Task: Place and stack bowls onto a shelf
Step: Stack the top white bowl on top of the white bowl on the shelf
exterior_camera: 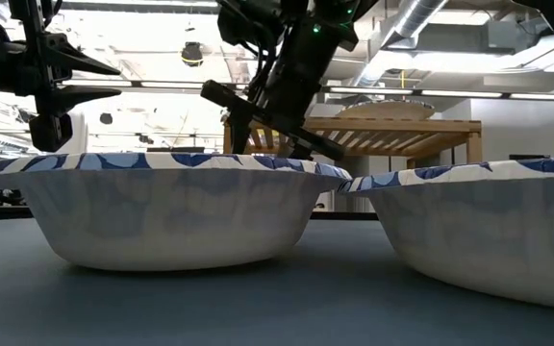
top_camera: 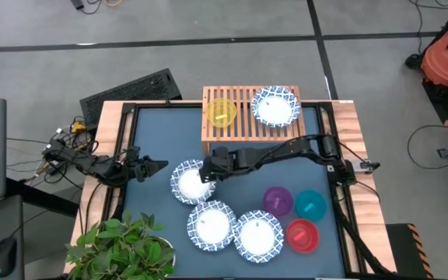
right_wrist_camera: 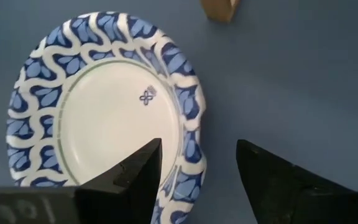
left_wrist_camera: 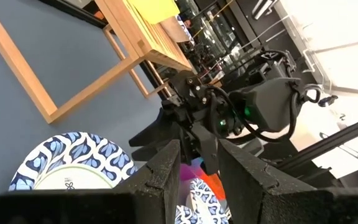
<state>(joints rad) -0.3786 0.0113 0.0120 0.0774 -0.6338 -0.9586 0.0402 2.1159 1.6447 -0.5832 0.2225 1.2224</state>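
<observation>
The light-wood shelf stands at the table's far edge and carries the yellow bowl and one blue-and-white bowl. Three more blue-and-white bowls rest on the dark table top: one at centre left and two near the front edge. The purple, teal and red bowls sit at the near right. My right gripper is open over the centre-left bowl, one finger above its inside and one outside its right rim. My left gripper waits open just left of that bowl.
A potted plant stands at the table's near left corner. A black ribbed mat lies beyond the far left corner. The two front bowls fill the low view, with the shelf behind them.
</observation>
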